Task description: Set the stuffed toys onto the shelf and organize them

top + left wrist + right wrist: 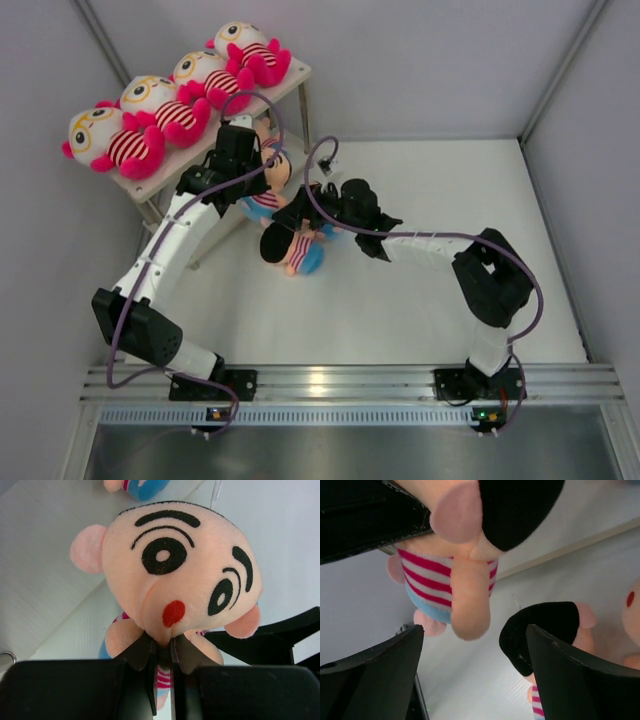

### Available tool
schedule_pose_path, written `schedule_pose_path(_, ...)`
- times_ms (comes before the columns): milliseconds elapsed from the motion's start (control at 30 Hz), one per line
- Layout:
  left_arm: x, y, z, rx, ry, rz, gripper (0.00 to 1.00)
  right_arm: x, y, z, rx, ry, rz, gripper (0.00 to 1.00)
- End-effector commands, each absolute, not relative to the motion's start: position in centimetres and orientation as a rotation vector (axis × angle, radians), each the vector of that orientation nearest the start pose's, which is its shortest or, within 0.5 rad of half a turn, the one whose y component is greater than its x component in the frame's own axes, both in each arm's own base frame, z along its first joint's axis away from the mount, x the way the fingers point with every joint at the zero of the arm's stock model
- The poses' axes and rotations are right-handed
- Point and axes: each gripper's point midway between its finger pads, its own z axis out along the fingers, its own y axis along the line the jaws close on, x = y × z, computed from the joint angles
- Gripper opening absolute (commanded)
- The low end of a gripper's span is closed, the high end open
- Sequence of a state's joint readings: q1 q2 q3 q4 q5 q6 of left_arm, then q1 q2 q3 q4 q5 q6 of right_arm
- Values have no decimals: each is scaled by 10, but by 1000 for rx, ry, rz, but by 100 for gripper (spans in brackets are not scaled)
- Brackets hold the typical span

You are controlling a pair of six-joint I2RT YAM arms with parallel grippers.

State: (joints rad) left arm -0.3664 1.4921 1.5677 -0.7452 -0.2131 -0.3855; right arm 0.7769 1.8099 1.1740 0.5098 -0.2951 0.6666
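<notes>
My left gripper [262, 170] [162, 647] is shut on the chin of a peach-faced doll [175, 580] [276, 166] and holds it up beside the shelf [297, 72]. My right gripper [298, 218] [475, 630] is open and empty just below this doll. The doll's striped body [430, 575] and one arm hang down between the right fingers. A second black-haired doll [290, 250] [540, 630] lies on the table under the right gripper. Several white-headed pink toys [150, 115] sit in a row on the shelf's top board.
The shelf's lower board [45, 570] [600, 515] lies close behind the held doll, with another doll's blue pants [142, 487] on it. A further peach face [632, 615] shows at the right edge. Grey walls enclose the white table [440, 200].
</notes>
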Motion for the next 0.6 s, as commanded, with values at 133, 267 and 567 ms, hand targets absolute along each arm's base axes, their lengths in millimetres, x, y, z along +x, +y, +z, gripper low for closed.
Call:
schedule_pose_path(133, 386, -134, 302, -143, 2155, -264, 0, 319, 478, 257, -423, 1692, 1443, 84)
schedule_pose_path(267, 387, -135, 307, -140, 2145, -273, 0, 318, 480, 256, -419, 1692, 1453, 84)
schedule_pose_path(567, 385, -136, 308, -139, 2147, -285, 0, 329, 484, 246, -372, 1734, 1435, 82)
